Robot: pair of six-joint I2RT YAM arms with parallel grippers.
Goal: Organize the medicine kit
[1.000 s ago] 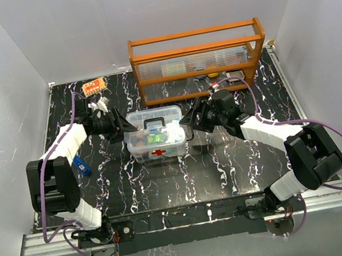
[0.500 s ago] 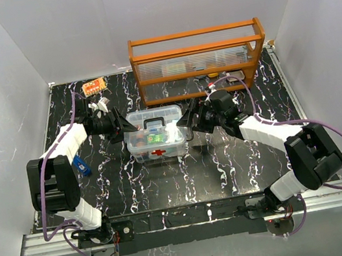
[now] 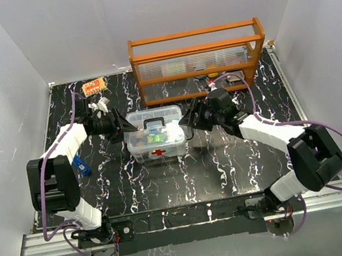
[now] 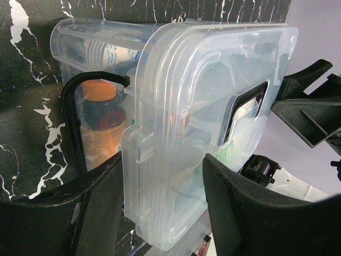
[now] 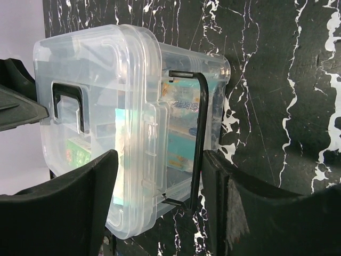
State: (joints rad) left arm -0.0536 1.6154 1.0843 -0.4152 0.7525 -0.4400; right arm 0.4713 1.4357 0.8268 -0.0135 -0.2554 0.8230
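Left hand (image 4: 162, 160): fingers apart, snug either side of the end tab on the clear handled lid (image 4: 213, 80), and I honestly can't tell if it's squeezing. Right hand (image 5: 160, 154): fingers apart, loose around the opposite end tab and the thin black wire clasp (image 5: 198, 133). So the clear plastic medicine kit box with the red cross (image 3: 156, 136) sits mid black marbled tabletop (image 3: 229, 164), lid on, long axis running straight from one hand to the other. Each faces a short end, neither nearer. My guess: latching both ends comes next, so a square-on approach matters.
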